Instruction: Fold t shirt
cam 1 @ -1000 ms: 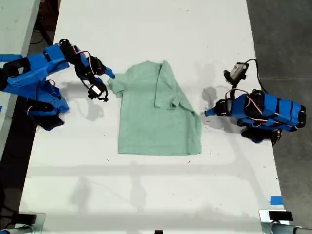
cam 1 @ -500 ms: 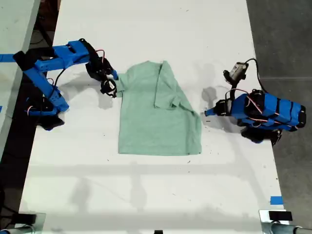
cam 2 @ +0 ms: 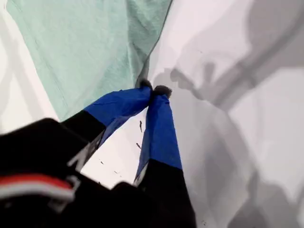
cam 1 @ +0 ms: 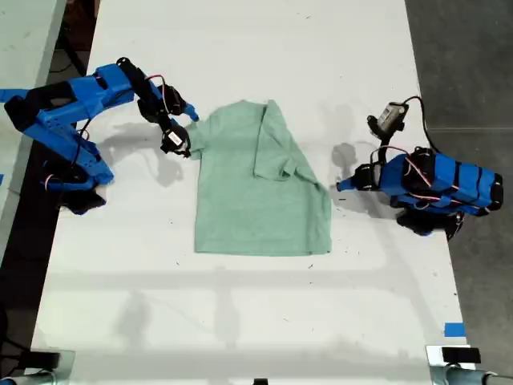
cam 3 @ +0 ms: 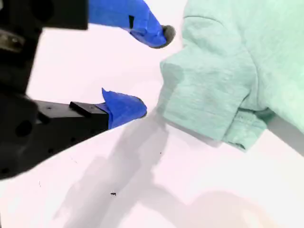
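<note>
The pale mint-green t shirt (cam 1: pixel 256 192) lies flat on the white table (cam 1: pixel 240 321), with the sleeve on the exterior view's right folded inward over the body. My second gripper (cam 1: pixel 186 131) (cam 3: pixel 151 70) is open with nothing between its fingers, right beside the sleeve (cam 3: pixel 209 95) on the exterior view's left. My first gripper (cam 1: pixel 341 185) (cam 2: pixel 153 90) is shut and empty, its tips low on the table just off the shirt's (cam 2: pixel 85 42) edge on the exterior view's right.
The table's edge on the exterior view's right runs close behind the first arm's base (cam 1: pixel 437 192), with dark floor (cam 1: pixel 473 64) beyond. A blue tape mark (cam 1: pixel 454 329) sits near the lower right corner of the exterior view. Another pale surface (cam 1: pixel 24 48) lies off the exterior view's left.
My second gripper has moved toward the shirt's sleeve on the exterior view's left, and its arm has shifted pose. The first arm and the shirt have not moved.
</note>
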{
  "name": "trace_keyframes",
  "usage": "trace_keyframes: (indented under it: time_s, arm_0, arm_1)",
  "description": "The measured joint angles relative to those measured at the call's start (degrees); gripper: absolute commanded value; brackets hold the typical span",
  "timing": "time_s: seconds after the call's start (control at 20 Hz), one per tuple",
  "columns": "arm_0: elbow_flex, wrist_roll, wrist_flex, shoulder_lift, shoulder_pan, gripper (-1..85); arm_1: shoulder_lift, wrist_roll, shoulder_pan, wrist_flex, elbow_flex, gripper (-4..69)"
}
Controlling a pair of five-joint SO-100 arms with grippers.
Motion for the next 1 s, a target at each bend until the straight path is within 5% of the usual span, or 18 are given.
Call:
trace_keyframes:
  time_s: [0.35, 0.4, 0.45, 0.6, 1.0]
  arm_0:
    - [-1.05, -2.37, -5.01, -18.11, 3.34, 19.7]
    - [-1.85, -2.29, -5.10, -19.69, 3.52, 14.9]
    - [-2.20, -2.46, -5.19, -21.18, 3.52, -0.1]
    - [-3.87, -3.43, -4.75, -23.55, 3.16, -0.1]
    - [-21.27, -6.33, 13.89, -22.24, 3.96, -0.1]
  arm_1:
    - [0.00, 0.00, 0.00, 0.00, 0.00, 1.7]
    - [0.00, 0.00, 0.00, 0.00, 0.00, 1.7]
    - [0.00, -0.09, 0.00, 0.00, 0.00, 1.7]
    - [0.00, -0.09, 0.00, 0.00, 0.00, 1.7]
    - [0.00, -0.44, 0.00, 0.00, 0.00, 1.7]
